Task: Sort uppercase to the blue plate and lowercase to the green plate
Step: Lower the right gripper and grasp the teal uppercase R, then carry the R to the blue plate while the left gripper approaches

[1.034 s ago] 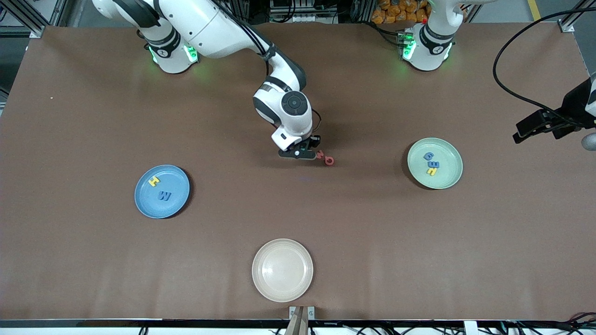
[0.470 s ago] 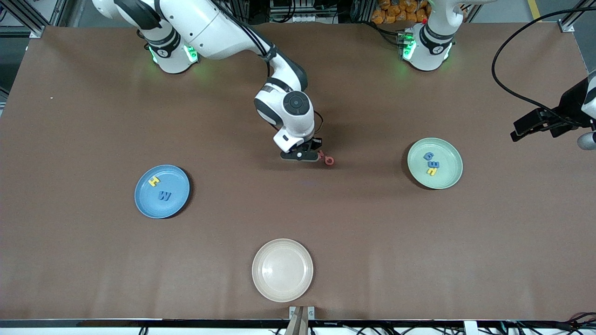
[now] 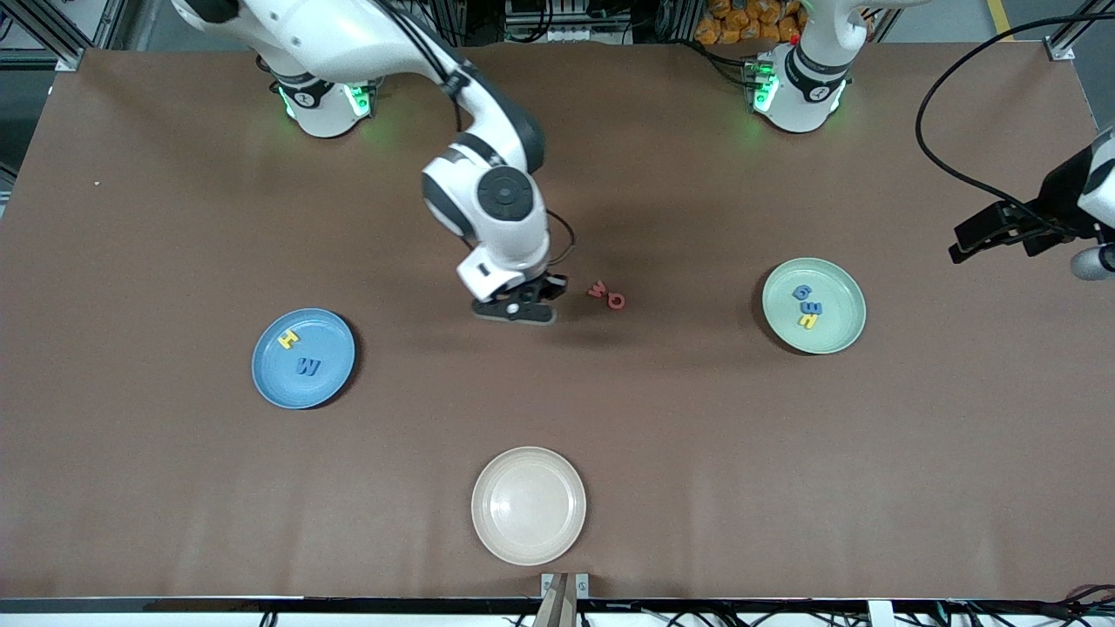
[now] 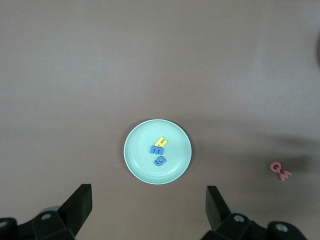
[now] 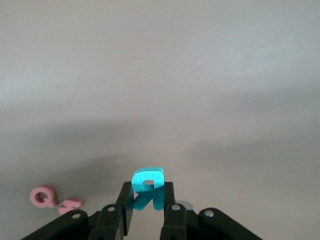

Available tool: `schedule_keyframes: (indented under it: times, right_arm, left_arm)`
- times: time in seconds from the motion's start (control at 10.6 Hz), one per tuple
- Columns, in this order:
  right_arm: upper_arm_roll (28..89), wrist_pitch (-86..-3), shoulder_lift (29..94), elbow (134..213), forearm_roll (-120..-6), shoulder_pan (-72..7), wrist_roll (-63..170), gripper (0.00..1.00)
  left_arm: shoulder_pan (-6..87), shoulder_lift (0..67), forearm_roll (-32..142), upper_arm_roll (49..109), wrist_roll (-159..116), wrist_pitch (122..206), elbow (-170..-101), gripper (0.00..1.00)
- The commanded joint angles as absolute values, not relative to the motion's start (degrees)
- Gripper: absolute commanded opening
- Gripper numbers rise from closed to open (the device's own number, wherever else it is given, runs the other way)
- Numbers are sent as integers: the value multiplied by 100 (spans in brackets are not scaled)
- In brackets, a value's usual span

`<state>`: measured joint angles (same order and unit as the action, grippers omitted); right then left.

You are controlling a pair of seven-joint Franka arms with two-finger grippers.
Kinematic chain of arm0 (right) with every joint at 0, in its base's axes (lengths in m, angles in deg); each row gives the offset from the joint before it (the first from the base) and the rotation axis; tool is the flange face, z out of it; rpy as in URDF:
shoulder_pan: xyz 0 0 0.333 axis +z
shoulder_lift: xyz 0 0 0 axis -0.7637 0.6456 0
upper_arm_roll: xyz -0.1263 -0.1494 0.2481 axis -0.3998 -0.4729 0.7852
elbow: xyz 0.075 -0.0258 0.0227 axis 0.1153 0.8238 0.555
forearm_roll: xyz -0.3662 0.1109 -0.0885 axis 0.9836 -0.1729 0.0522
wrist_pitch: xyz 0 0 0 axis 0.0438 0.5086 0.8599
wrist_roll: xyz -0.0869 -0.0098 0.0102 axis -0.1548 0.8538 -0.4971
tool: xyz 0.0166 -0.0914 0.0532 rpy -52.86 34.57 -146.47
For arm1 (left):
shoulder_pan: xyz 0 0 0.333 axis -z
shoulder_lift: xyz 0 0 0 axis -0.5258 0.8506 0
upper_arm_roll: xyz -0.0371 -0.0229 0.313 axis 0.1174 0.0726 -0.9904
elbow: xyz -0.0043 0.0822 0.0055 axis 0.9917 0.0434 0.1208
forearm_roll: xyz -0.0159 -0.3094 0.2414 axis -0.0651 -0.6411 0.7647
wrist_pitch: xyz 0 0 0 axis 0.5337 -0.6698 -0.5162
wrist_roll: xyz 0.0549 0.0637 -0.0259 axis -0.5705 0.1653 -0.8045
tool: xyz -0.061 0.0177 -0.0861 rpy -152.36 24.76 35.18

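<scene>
Since a second ago the right gripper [image 3: 525, 311] has come away from the two red letters toward the right arm's end of the table, and now hangs over bare tabletop with the teal R [image 5: 147, 188] clamped between its closed black fingers. The R is a thick, soft-edged foam cutout, standing upright in the grip.

Taking the front view from its left edge across: well off from that gripper, toward the right arm's end, sits the blue plate [image 3: 329, 383], round, shallow and matte, with a yellow H [image 3: 288, 339] and a blue angular M [image 3: 307, 367] lying flat in it. Nearer the camera than the gripper is a cream plate [image 3: 501, 540], smooth with a faint sheen. Just beside the gripper, toward the left arm's end, the red m [image 3: 597, 290] and red Q [image 3: 616, 301] lie close together on the table. Farther that way is the green plate [image 3: 841, 335], pale mint with a raised rim, carrying a blue g [image 3: 800, 293], a blue m [image 3: 812, 308] and a yellow h [image 3: 808, 321] in a tight cluster.

The left gripper [image 4: 149, 207] waits high over the green plate with its fingers spread wide and empty.

The table [image 3: 697, 453] is covered in a dull brown, slightly fuzzy sheet. Metal framing and cables line the edges of the room.
</scene>
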<state>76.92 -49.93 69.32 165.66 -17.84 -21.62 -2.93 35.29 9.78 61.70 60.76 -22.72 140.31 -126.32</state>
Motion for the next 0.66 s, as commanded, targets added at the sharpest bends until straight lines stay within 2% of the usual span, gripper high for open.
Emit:
schedule_keyframes:
  times: [0.0, 0.28, 0.56]
  right_arm:
    - [7833, -4715, 6158, 17149, -2169, -3155, 787, 0]
    - [7798, -3960, 5857, 17353, -2348, -4316, 2195, 0]
    - [7300, -4106, 6058, 17801, -2321, -4680, 3172, 0]
  left_arm:
    - [3585, 1144, 6069, 6443, -2230, 13939, -12619, 100]
    - [3586, 1627, 6043, 7259, -2239, 14289, -12742, 100]
    - [3603, 2250, 6235, 8033, -2256, 14912, -12961, 100]
